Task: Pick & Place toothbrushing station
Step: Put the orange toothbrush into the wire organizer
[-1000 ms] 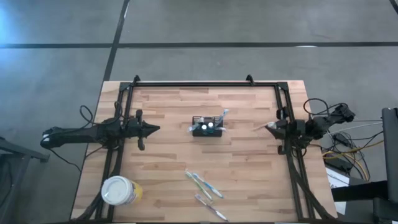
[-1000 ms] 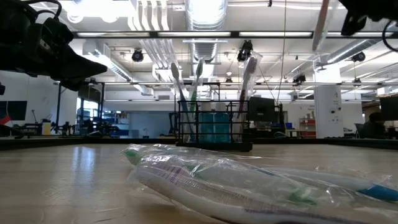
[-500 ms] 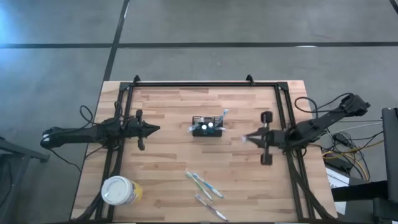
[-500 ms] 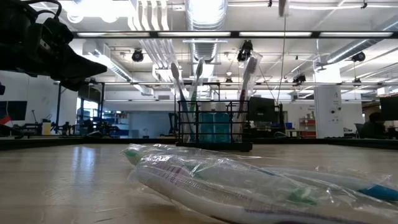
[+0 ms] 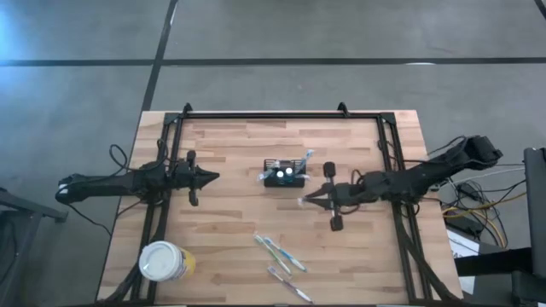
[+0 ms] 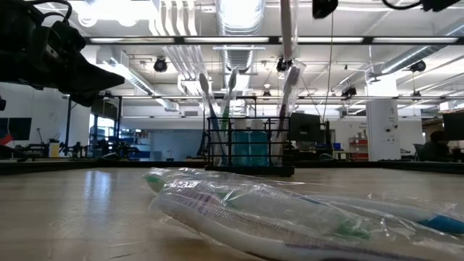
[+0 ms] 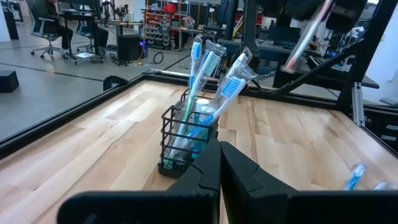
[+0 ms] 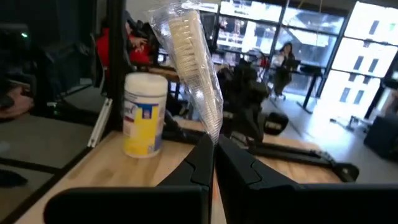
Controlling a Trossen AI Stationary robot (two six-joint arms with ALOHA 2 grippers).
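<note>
The toothbrushing station, a small black wire holder, stands on its base at the table's middle with several toothbrushes upright in it; it also shows in the low view and the left wrist view. My right gripper is just right of it, above the table, shut on a clear-wrapped toothbrush. That toothbrush shows high up in the low view. My left gripper waits shut at the table's left side, pointing at the holder. My right gripper pinches the wrapped toothbrush between its two fingers at the handle part. The fingers come level from the table's right side. The brush sticks out beyond the fingertips with its bristle end away from them, lifted clear of the table.
A round yellow cup with a white lid stands at the near left corner. Several loose wrapped toothbrushes lie on the wood near the front edge, close to the low camera. A black frame runs around the table.
My right gripper has travelled from the table's right edge toward the left, staying about as high, and now hangs close beside the holder. It has stayed shut on the wrapped toothbrush, which has come along clear of the table.
</note>
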